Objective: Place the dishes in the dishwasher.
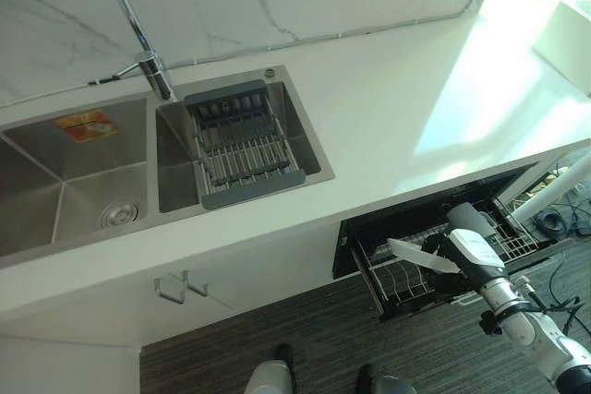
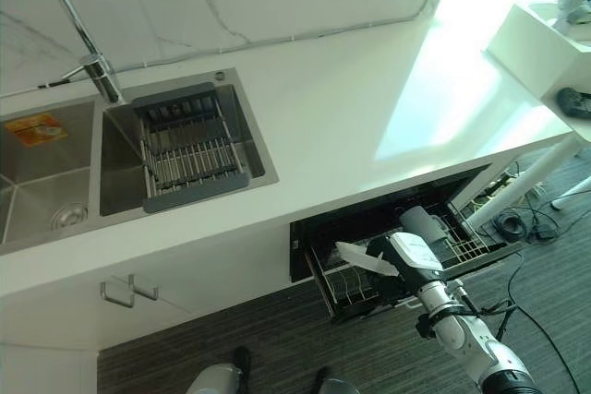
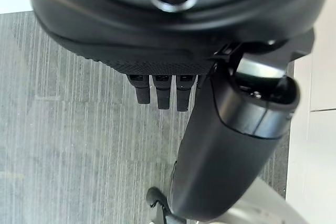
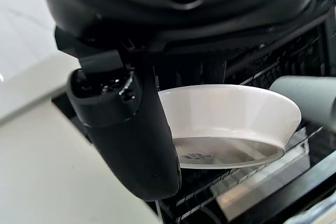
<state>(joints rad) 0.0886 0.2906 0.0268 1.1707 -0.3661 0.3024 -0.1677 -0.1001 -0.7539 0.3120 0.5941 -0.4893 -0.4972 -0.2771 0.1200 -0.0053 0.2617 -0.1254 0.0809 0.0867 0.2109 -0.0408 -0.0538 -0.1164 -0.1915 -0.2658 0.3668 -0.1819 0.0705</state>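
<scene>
— Where is the white dish (image 1: 420, 255)?
— From above, it sits in the right robot hand (image 1: 454, 260), over the rack of the open dishwasher drawer (image 1: 434, 265) under the bench (image 1: 388, 126). A grey cup (image 1: 471, 221) lies in the rack just behind.

— And up close?
— The right wrist view shows the thumb (image 4: 128, 135) curled on the dish rim, holding it above the wires.

— The other one?
— The left robot hand (image 3: 163, 90) hangs over the striped floor (image 3: 63, 129), fingers loose, holding nothing.
</scene>
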